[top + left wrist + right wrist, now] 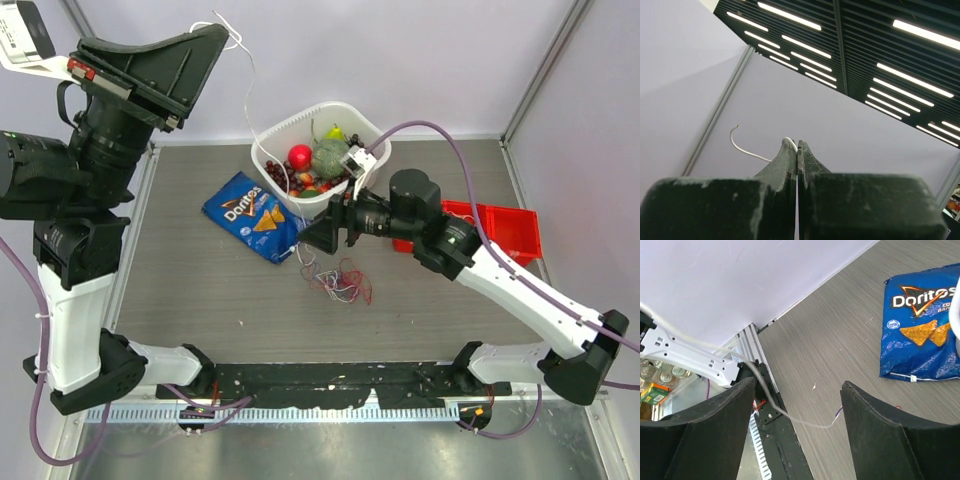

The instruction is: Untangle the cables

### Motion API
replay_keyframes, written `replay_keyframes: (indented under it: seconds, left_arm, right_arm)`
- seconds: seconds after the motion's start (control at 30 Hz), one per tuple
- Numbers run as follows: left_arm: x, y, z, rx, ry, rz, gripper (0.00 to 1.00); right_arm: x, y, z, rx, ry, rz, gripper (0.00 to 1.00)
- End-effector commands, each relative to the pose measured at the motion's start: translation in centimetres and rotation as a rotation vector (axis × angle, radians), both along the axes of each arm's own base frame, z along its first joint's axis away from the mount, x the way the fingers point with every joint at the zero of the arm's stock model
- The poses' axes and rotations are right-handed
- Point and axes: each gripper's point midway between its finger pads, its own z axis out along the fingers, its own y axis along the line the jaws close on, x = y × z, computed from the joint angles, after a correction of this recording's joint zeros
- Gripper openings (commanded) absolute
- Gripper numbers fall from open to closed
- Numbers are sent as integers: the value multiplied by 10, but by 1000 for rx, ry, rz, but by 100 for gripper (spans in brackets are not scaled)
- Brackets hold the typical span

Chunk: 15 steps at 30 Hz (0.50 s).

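from left tool (797, 145), white cable (249, 80) slants down-right

The table (200, 300) is grey, with thin lines like wood running across it. Pale walls stand around its far side and its two ends.

A blue Doritos chip bag (252, 215) lies flat near the middle, a bit to the left. A white basket (290, 120) sits behind it, by the back wall, and the bag lies just beside it.

A small bunch of thin cables (340, 282), red, white and purple-blue, lies in a loose heap just beside the near right corner of the bag.

A red tray (505, 225) sits on the right side, partly hidden by an arm.

A long black plate (330, 380) runs along the near edge.
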Motion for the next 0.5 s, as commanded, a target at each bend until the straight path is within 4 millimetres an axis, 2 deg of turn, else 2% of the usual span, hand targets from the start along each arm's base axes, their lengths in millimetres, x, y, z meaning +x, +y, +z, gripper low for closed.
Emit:
replay_keyframes:
  seconds: [0.0, 0.13, 0.2, 0.27, 0.33, 0.47]
  left_arm:
    - [-11, 8, 6, -38, -13, -16, 0]
    - [-11, 10, 3, -29, 2, -12, 0]
    - [-10, 10, 1, -25, 9, -6, 0]
    - [-7, 10, -3, -25, 24, 2, 0]
    - [-1, 9, -10, -22, 44, 12, 0]
    - [11, 4, -25, -3, 81, 32, 0]
  right_arm:
    - [5, 19, 27, 97, -32, 14, 72]
    - [0, 28, 22, 89, 3, 54, 55]
    - [-5, 28, 23, 97, 8, 69, 37]
    - [-9, 24, 27, 100, 5, 70, 4]
    - [-10, 16, 31, 92, -10, 48, 1]
    - [-17, -1, 58, 82, -50, 16, 1]
